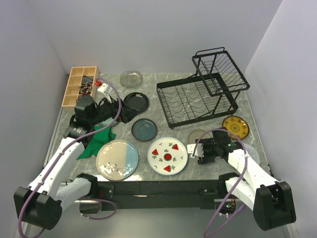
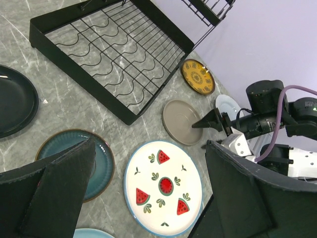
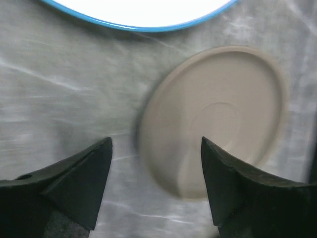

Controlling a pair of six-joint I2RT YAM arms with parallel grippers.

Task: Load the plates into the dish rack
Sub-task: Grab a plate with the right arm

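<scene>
I see the taupe plate (image 3: 218, 119) lying flat on the table (image 3: 64, 99), just in front of the dish rack (image 2: 81, 79). My right gripper (image 3: 156, 144) hovers over the plate's rim, jaws parted and holding nothing. My left gripper (image 2: 148, 145) is spread wide.

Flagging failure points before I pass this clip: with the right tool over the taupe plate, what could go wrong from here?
1. The taupe plate lies flat on the table with a low rim. The right tool, jaws open above its edge, may slip off or just shove it.
2. The watermelon plate sits close beside it, so a shoved plate could knock it.
3. Pinched by one edge, the plate may tilt and clip the rack.
</scene>
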